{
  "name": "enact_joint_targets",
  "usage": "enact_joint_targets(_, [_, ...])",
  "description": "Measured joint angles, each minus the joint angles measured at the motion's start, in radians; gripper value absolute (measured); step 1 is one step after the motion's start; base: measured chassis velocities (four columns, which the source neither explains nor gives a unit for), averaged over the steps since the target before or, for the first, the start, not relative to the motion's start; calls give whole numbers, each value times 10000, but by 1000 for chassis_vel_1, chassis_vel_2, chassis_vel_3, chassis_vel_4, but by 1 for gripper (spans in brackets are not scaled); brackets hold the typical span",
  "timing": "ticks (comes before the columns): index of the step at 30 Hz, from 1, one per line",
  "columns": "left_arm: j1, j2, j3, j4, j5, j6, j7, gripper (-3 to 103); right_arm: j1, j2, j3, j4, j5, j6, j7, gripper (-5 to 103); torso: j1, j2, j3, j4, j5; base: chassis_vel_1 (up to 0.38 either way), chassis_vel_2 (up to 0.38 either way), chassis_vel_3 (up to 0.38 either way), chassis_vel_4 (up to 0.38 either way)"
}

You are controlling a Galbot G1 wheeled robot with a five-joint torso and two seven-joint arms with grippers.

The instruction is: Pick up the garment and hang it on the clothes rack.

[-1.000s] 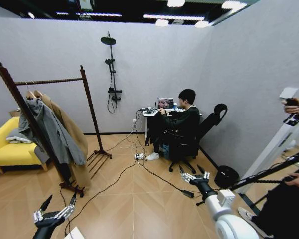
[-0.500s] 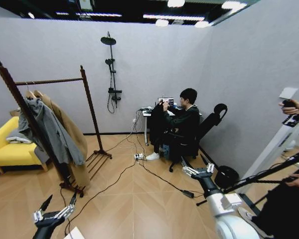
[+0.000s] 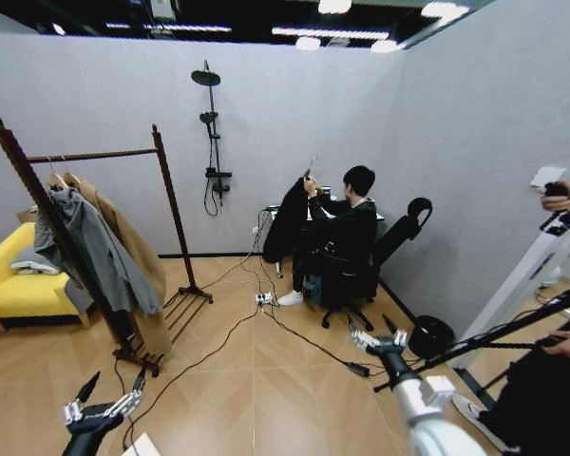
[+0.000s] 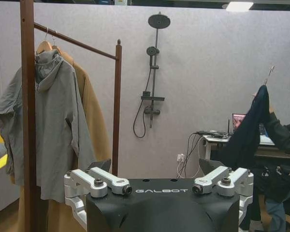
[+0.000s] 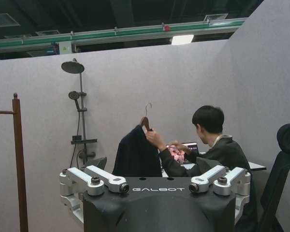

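Seated person's hand (image 3: 309, 186) holds up the garment (image 3: 287, 223) by its hanger, w/ the clothes rack (image 3: 95, 155) well apart at left, bearing a grey coat (image 3: 95, 249) & tan coat (image 3: 138, 256). Left gripper (image 3: 109, 396) & right gripper (image 3: 375, 332) are held level, pointing forward, fingers spread apart, both empty.

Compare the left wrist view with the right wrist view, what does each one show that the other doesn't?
Left wrist view alone: the grey coat and the tan coat hanging on the clothes rack, plus the open left tool. Right wrist view alone: the wooden part of the hanger and the open right tool. Both show the black garment, the wall shower fitting and the laptop.
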Motion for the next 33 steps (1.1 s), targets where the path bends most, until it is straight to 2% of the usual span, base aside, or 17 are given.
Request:
enact_joint_targets(4, [0,0,0,0,0,0,0,100,-319,141,-29,-290,-296,343,-78,100,1,0,0,-1,2,0,0,0,0])
enact_joint_targets(8, [0,0,0,0,0,0,0,100,-1699,598,-428,-1810,-1159,1512,-362,100,-1,1,0,-7,8,0,0,0,0])
enact_joint_targets(11, [0,0,0,0,0,0,0,100,-1916,655,-448,-2101,-1296,1841,-254,100,-2,1,0,-8,6,0,0,0,0])
enact_joint_targets(18, [0,0,0,0,0,0,0,100,-1434,464,-148,-1536,-1359,1911,-107,100,0,0,0,-2,2,0,0,0,0])
enact_joint_targets(33, [0,0,0,0,0,0,0,100,-1315,502,-205,-1319,-1538,2220,-47,100,-1,0,0,-4,4,0,0,0,0])
